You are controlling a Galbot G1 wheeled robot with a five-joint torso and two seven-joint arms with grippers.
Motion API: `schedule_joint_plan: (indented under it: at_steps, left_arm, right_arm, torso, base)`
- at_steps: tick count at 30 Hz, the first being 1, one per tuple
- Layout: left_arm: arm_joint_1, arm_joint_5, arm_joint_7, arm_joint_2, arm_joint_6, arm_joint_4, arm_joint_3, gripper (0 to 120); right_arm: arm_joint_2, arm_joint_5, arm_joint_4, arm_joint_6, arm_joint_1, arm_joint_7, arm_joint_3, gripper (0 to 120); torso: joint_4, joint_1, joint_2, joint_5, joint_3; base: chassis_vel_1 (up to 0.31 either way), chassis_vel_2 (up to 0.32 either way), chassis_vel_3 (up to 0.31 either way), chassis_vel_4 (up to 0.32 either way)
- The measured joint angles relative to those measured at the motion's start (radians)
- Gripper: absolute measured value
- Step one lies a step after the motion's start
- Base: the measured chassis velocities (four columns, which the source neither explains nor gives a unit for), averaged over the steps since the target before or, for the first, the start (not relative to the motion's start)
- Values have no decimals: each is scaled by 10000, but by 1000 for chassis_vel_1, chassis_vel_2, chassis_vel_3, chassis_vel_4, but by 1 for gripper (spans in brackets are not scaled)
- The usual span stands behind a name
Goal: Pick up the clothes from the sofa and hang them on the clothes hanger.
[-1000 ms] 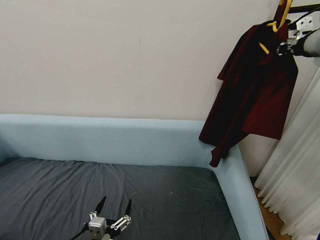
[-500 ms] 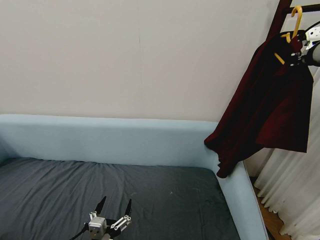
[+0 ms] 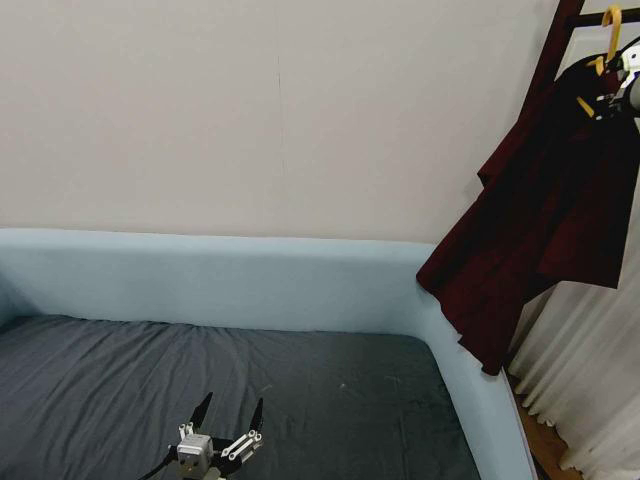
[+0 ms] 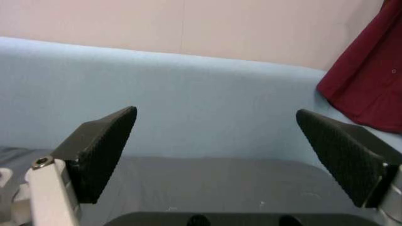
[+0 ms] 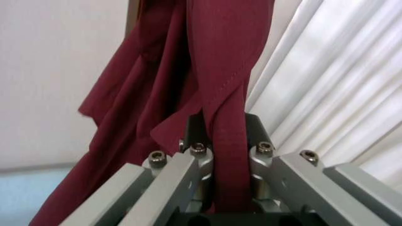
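Observation:
A dark red shirt (image 3: 545, 230) hangs from a yellow hanger (image 3: 610, 35) at the upper right of the head view, beside the dark post of the clothes rack (image 3: 556, 45). My right gripper (image 3: 622, 85) holds it up near the collar. In the right wrist view that gripper (image 5: 223, 188) is shut on a fold of the red shirt (image 5: 188, 84). The shirt's lower hem hangs over the sofa's right arm. My left gripper (image 3: 228, 425) is open low over the sofa seat; its wrist view has the wide-apart gripper (image 4: 220, 155) and the shirt (image 4: 370, 89) off to one side.
The pale blue sofa (image 3: 250, 280) with a dark grey seat cover (image 3: 300, 400) spans the lower head view. A plain wall stands behind it. White curtains (image 3: 590, 380) hang to the right of the sofa, right behind the shirt.
My right gripper has carried the shirt and hanger to the right, closer to the rack post. The hem has swung to the right over the sofa arm. The left gripper has stayed still.

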Motion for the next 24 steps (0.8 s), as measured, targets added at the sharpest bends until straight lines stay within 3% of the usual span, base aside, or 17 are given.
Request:
schedule_joint_plan:
  at_steps: [12,15,20,24]
  left_arm:
    - [0,0,0,0,0,0,0,100]
    - [0,0,0,0,0,0,-1,100]
    - [0,0,0,0,0,0,0,100]
    - [0,0,0,0,0,0,0,100]
  right_arm:
    - [1453,-1314,-2903,-4,-766,-1202,1148,3]
    - [2153,-1911,-4167,-5,-1065,-1585,2144,3]
    - [2423,-2079,-4518,-6,-1282,-1699,2611,3]
    - [3060,-2089,-5237,-6,-1649,-1470,3478,3]
  torso:
    - [0,0,0,5,1]
    - [1,0,0,0,1]
    - [-2,0,0,2,1]
    - [3,0,0,-1,1]
  base:
    - [0,0,0,0]
    - [0,0,0,0]
    - [0,0,0,0]
    - [0,0,0,0]
